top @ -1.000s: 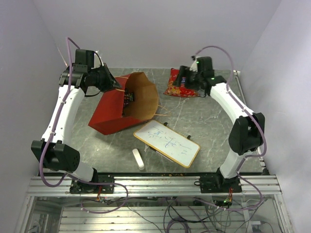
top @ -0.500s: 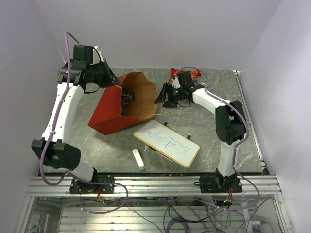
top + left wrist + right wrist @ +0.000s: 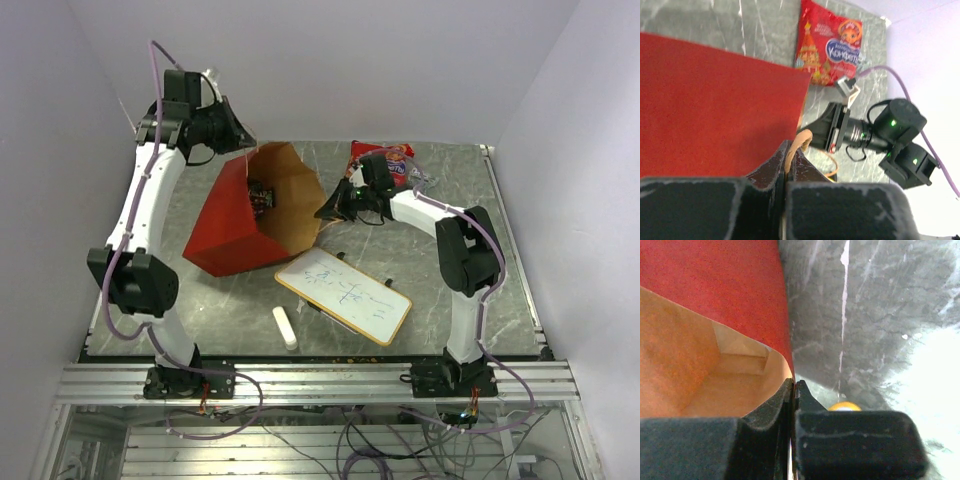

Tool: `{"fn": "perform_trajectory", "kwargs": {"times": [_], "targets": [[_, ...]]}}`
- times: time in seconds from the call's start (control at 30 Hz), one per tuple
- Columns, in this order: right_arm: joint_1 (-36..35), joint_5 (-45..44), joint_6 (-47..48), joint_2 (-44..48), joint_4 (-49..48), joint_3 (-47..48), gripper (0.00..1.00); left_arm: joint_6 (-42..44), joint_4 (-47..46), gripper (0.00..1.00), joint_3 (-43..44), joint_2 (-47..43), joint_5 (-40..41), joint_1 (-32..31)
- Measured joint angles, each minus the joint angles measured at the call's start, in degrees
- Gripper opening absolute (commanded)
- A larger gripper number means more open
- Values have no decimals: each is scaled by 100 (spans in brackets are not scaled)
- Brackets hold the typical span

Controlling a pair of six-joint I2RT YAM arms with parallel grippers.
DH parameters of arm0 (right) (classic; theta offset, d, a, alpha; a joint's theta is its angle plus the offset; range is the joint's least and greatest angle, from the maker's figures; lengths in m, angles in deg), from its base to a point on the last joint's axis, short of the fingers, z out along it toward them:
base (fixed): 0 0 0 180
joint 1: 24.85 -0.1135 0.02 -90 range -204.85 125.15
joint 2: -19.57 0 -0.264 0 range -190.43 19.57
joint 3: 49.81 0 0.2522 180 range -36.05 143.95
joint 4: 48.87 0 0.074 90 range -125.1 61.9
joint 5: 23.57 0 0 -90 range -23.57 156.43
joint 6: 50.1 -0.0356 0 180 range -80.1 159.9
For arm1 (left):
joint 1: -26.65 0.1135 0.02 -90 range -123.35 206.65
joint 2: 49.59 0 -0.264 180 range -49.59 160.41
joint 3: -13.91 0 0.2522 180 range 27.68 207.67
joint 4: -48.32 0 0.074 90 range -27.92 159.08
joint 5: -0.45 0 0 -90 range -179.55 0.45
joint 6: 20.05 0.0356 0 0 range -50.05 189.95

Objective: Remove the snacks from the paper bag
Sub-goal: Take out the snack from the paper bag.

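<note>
**Paper bag:** The paper bag (image 3: 235, 225) is lying tipped over on the left half of the table (image 3: 440, 270). Its open mouth is facing right and upward, and the brown lining is showing.

**Left arm:** The left gripper (image 3: 246, 149) is reaching in from the far left and pinching the bag's cord handle above the far edge of the mouth. In the left wrist view its fingers (image 3: 765, 172) are pressing together on the tan cord handle, with no gap showing.

**Right arm:** The right gripper (image 3: 323, 211) is meeting the right edge of the mouth. In the right wrist view its jaws are clamping narrow on the rim, with the red outer face on 1 side and the brown lining on the other.

**Snacks:**
- 1 large snack packet (image 3: 385, 165), red-orange with blue lettering, is lying flat on the table at the far side, right of the bag and outside it.
- Small dark packets (image 3: 260, 195) are sitting inside the bag against its far-left wall. Their detail is too small to read.

**Other items:** A whiteboard (image 3: 345, 295) is lying just beside the bag's near-right edge. An eraser stick (image 3: 285, 328) is lying nearer the arm bases, left of the whiteboard.
</note>
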State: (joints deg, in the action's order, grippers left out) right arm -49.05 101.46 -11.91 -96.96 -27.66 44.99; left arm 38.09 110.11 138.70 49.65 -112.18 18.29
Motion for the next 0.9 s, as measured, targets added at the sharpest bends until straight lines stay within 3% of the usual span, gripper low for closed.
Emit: {"fn": "perform_trajectory", "kwargs": {"times": [0.23, 0.37, 0.47, 0.63, 0.77, 0.9], "targets": [[-271, -634, -374, 61, -409, -20, 0, 291, -498, 7, 1473, 1054, -214, 0], [-645, -1123, -566, 337, -717, -260, 0, 404, -721, 7, 1812, 1268, -334, 2], [-962, -1451, -675, 581, -852, -463, 0, 479, -861, 7, 1408, 1062, -361, 2], [-1456, -1941, -713, 815, -975, -680, 1, 570, -678, 7, -450, -120, -258, 2], [-1709, -2155, -627, 1010, -953, -1045, 16, 428, -313, 7, -1637, -1189, -109, 173], [-1685, -2485, -26, 1165, -520, -1132, 45, 216, -155, 7, -1895, -1547, -177, 358]]}}
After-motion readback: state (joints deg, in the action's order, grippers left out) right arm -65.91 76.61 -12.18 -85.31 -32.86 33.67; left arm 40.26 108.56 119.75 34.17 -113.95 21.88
